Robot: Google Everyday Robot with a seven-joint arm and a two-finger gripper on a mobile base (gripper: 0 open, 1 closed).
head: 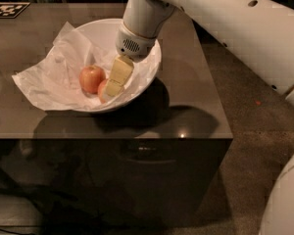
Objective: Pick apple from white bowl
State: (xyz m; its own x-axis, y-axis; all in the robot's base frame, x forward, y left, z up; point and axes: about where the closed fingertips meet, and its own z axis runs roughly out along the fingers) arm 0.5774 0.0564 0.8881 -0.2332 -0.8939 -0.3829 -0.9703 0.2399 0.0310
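Observation:
The white bowl [148, 75] stands on the dark table, lined with crumpled white paper [44, 80] that spills over its left rim. Two apples lie in it. The more evenly red apple [91, 78] lies on the left in full view. The paler orange-red apple [103, 90] lies to its right, at the bowl's near wall, partly hidden by my gripper. My gripper [111, 88] reaches down into the bowl from the upper right and sits right against this apple. The apple rests on the paper.
The dark table [186, 106] ends just right of the bowl and along the front. A black-and-white marker tag [7, 9] lies at the table's far left corner. My white arm [225, 23] spans the upper right, above the floor [245, 155].

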